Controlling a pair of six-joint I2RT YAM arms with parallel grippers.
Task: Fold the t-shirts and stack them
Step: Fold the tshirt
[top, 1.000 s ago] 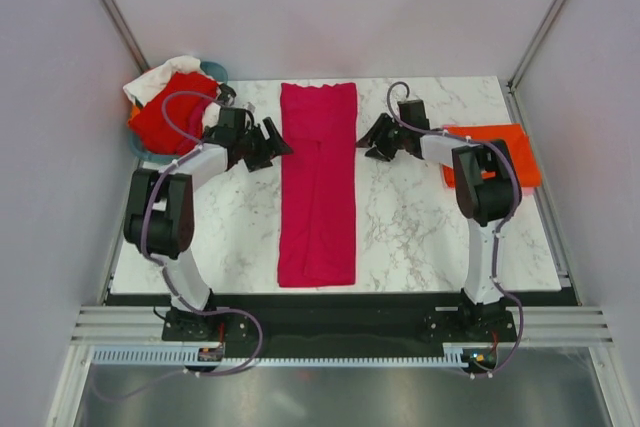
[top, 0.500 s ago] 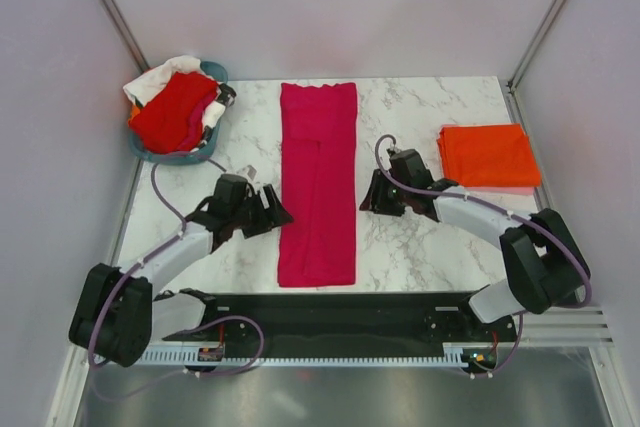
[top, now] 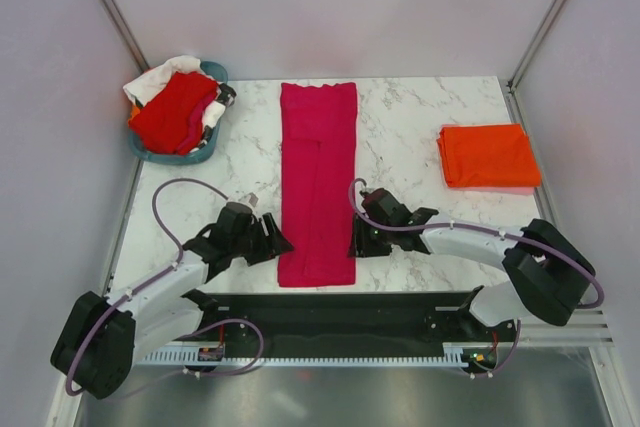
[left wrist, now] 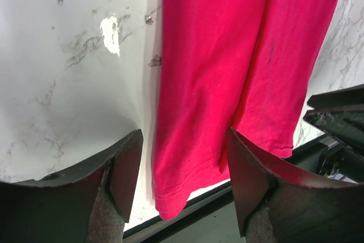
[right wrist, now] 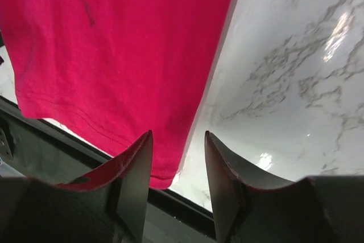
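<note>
You were working in a robotics lab cell: bare white enclosure walls (top: 330, 7), aluminium mounting rail (top: 110, 325), marble-patterned desk (top: 410, 137).

A white marble-patterned table (top: 420, 127) with grey veins carries a teal plastic basket (top: 200, 156) at its far left corner. A black strip (top: 330, 305) borders the table's near edge, next to a metal rail (top: 340, 333). Pale walls (top: 330, 7) enclose three sides.

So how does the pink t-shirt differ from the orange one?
The pink t-shirt lies as a long narrow strip; the orange t-shirt is a compact folded rectangle. The left gripper and right gripper flank the pink t-shirt's near end; neither is near the orange t-shirt. Both shirts lie flat.
</note>
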